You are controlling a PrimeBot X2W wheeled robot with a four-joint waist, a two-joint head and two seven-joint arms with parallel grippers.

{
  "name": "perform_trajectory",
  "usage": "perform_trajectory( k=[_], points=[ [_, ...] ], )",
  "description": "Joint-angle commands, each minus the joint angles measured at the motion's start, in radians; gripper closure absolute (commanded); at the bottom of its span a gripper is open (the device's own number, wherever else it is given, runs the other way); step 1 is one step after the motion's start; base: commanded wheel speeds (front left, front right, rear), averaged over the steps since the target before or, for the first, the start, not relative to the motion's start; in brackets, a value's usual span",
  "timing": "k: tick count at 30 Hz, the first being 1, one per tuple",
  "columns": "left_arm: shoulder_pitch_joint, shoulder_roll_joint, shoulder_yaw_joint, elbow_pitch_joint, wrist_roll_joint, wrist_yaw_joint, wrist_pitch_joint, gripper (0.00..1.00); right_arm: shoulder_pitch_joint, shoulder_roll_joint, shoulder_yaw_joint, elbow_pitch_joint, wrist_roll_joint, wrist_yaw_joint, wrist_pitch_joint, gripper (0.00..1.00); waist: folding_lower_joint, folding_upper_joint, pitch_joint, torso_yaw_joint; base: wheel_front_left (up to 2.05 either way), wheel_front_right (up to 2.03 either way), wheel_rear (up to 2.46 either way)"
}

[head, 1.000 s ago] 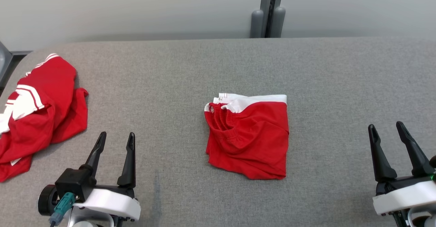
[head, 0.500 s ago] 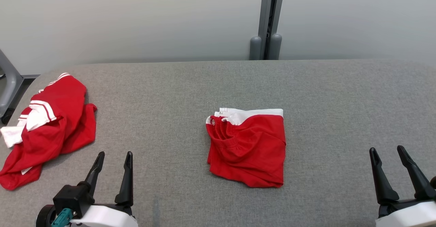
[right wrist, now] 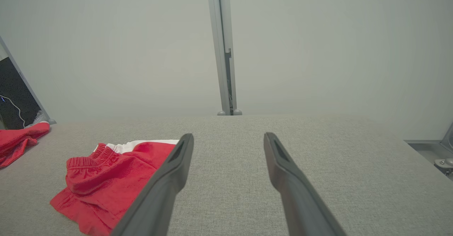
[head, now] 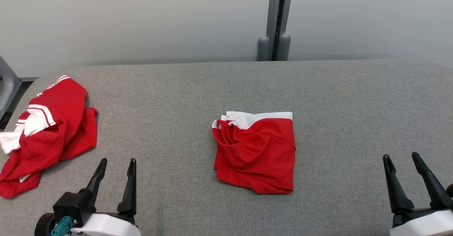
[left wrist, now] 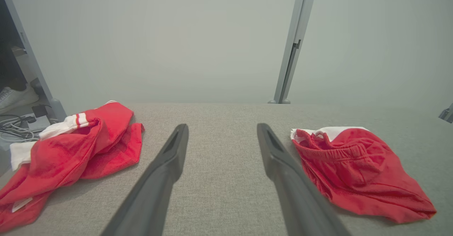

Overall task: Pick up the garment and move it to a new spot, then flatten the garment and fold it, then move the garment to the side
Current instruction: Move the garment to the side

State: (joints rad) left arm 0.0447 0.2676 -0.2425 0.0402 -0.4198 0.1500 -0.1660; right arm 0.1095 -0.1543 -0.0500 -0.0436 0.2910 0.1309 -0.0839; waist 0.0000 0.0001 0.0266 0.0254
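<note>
Spreading across nearly the whole head view, one grey fabric-covered table (head: 336, 94) bears everything. Behind it stands one pale wall (head: 141, 23), split by one grey upright post (head: 277, 13) with two short grey cylinders (head: 263, 48) at its foot.

Two red garments lie on the table, well apart. The bigger is one crumpled garment (head: 53, 133), red with white stripes and white patches, heaped near the table's left end. The smaller is one folded garment (head: 258, 154), red with a white band along its far edge and a gathered waistband bunched at its left side; it lies roughly square near the middle of the table, between the two arms and touching neither.

Two grippers hover at the near edge, each with two long dark fingers. The left gripper (head: 118, 161) is at the lower left, between the two garments, its fingers spread wide with only bare table cloth between them. The right gripper (head: 400, 156) is at the lower right, well to the right of the folded garment, its fingers equally wide apart and holding nothing.
</note>
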Motion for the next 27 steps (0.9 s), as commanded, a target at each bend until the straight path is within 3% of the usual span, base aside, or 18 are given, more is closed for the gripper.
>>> perform_trajectory(
  k=[1, 27],
  points=[
    [-0.012, 0.007, 0.002, -0.005, 0.001, 0.005, 0.001, 0.0, -0.009, 0.001, -0.001, -0.001, -0.006, 0.0, -0.001, 0.0, 0.0, -0.0001, 0.004, 0.0, 0.0, 0.0, 0.0],
    [-0.019, 0.021, -0.011, -0.014, -0.005, 0.018, 0.001, 0.0, -0.02, -0.003, 0.004, 0.024, 0.002, 0.0, -0.017, 0.0, 0.0, -0.0001, 0.022, 0.008, 0.0, 0.0, 0.0]
  ],
)
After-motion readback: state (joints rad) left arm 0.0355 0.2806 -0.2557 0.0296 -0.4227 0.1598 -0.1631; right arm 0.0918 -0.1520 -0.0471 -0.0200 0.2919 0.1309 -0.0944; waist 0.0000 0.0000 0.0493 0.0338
